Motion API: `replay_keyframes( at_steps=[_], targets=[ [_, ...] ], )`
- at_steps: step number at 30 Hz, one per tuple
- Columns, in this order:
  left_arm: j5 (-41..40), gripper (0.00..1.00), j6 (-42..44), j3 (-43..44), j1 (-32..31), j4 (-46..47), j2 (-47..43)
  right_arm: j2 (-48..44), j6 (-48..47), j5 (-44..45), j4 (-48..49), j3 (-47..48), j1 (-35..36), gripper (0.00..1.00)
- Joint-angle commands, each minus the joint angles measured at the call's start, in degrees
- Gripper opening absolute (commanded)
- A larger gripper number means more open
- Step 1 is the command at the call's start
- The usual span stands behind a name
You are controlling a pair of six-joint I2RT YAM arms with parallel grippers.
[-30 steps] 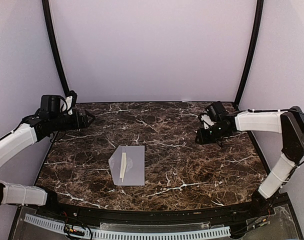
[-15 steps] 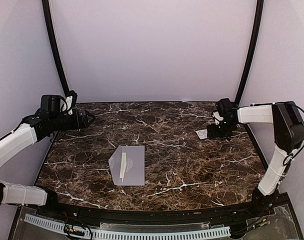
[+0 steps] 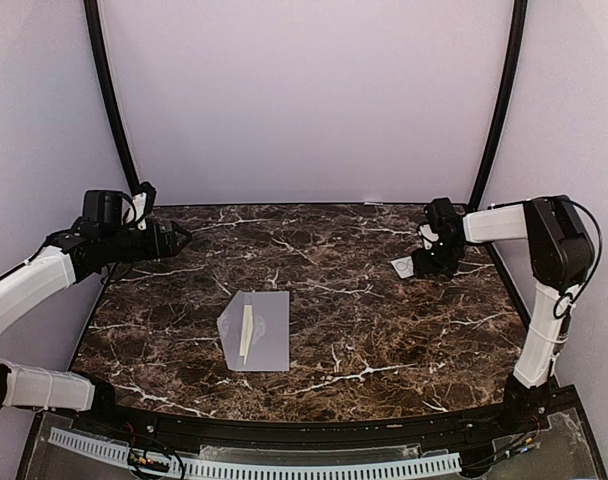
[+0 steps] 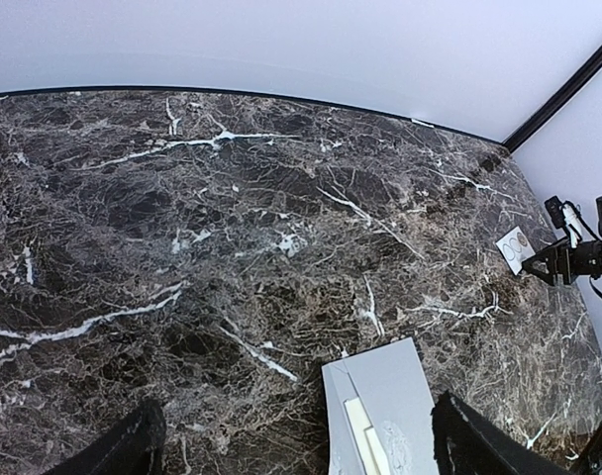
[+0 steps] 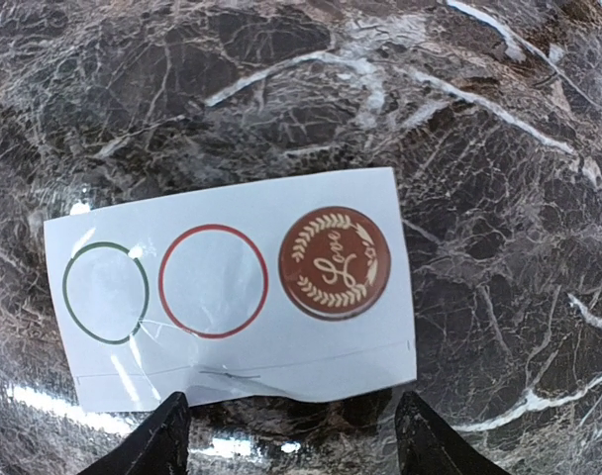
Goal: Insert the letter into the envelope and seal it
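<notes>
Only readable text: "Love", in cream cursive on a round brown sticker (image 5: pixel 335 262), ringed by a cream laurel wreath. The sticker sits at the right end of a white sheet (image 5: pixel 281 361). Left of it on the same sheet are two blank spots, a red-outlined circle (image 5: pixel 213 281) and a green-outlined circle (image 5: pixel 106 293). The sheet is too small to read in the top and left wrist views.

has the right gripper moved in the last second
Yes. The right gripper has shifted right in the top view, away from the envelope and toward the table edge, the sticker sheet now visible beside it.
</notes>
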Motion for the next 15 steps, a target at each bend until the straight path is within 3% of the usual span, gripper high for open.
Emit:
replay_keyframes(
  at_steps=[1,8,15],
  targets=[
    [0.94,0.92,-0.20,-0.47,0.30,0.51,-0.05,1.27,-0.04,-0.53,0.73,1.62,-0.42,0.65],
    [1.03,0.92,-0.19,-0.37,0.30,0.52,0.02,2.14,-0.29,-1.12,1.10,0.71,-1.02,0.61],
    [0.80,0.92,-0.19,-0.37,0.30,0.39,0.08,-0.93,-0.60,-1.12,0.07,1.26,-1.73,0.73]
  ],
)
